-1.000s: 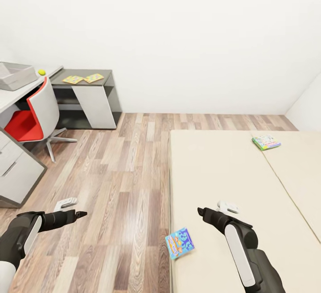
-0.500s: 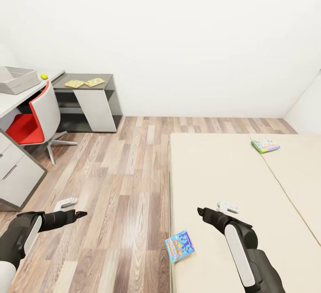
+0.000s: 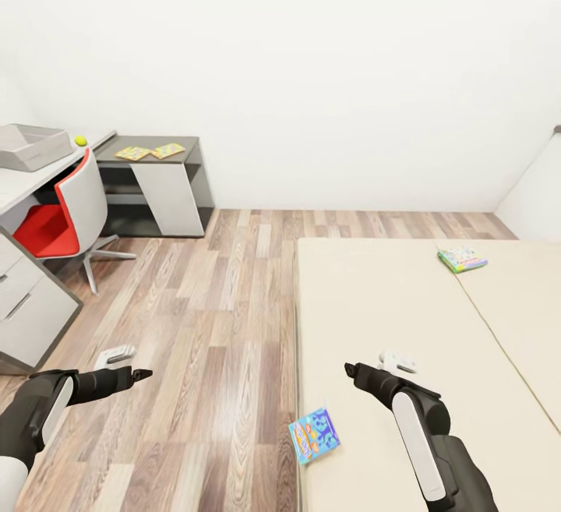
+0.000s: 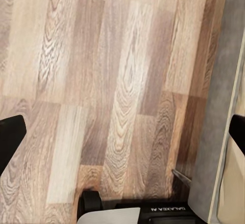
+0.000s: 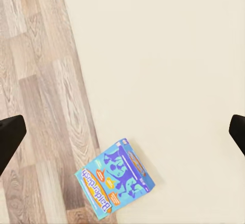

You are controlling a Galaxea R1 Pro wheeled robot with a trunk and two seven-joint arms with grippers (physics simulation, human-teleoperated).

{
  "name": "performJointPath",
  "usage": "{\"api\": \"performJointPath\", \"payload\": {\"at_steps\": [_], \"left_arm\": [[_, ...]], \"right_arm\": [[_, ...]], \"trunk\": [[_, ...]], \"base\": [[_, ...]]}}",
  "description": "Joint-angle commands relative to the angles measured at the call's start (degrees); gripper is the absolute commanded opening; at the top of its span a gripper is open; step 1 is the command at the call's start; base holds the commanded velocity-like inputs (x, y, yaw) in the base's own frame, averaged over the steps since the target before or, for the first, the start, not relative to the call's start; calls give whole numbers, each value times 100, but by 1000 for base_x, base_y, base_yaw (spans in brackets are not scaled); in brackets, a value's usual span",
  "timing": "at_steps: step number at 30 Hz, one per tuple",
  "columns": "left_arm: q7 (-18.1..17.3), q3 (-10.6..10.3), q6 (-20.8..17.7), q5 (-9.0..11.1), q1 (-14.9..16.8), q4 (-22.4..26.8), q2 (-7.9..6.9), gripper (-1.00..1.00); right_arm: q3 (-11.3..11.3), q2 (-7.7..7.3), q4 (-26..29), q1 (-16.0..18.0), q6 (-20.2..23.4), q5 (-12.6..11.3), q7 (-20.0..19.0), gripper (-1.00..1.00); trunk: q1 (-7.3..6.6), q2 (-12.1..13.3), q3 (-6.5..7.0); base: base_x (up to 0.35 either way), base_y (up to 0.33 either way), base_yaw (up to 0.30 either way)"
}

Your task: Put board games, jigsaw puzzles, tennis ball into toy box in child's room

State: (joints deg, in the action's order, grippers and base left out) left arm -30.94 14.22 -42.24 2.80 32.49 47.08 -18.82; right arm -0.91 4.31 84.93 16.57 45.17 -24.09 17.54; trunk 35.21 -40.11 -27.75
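A blue board game (image 3: 314,435) lies on the near edge of the beige bed (image 3: 389,309); in the right wrist view this blue box (image 5: 115,179) sits by the mattress edge. A white-green board game (image 3: 463,258) rests farther back on the bed. At far left the grey toy box (image 3: 31,146) stands on the white table (image 3: 19,185), with the tennis ball (image 3: 80,140) beside it. Two jigsaw puzzles (image 3: 132,153) (image 3: 167,150) lie on the dark side unit. My left gripper (image 3: 144,374) hangs open over the floor. My right gripper (image 3: 351,370) is open above the bed, empty.
A red and white swivel chair (image 3: 58,212) stands at the table. Wood floor (image 3: 218,317) runs between the table and the bed. White drawers (image 3: 27,305) sit at near left. A white wall closes the back.
The whole picture has slid slightly downward, so the camera has moved. Both arms hold the same pose and the toys lie where they were.
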Motion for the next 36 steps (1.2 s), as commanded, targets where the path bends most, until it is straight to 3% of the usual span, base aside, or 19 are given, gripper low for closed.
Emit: {"api": "performJointPath", "payload": {"at_steps": [1,36], "left_arm": [[-6,11,-47,28,3,3,2,100],[1,9,-47,28,3,3,27,100]], "right_arm": [[-6,5,5,4,18,-61,48,100],[-2,17,-99,4,10,-59,48,100]], "trunk": [[2,-6,3],[2,-6,335]], "base": [[0,0,0],[0,0,0]]}}
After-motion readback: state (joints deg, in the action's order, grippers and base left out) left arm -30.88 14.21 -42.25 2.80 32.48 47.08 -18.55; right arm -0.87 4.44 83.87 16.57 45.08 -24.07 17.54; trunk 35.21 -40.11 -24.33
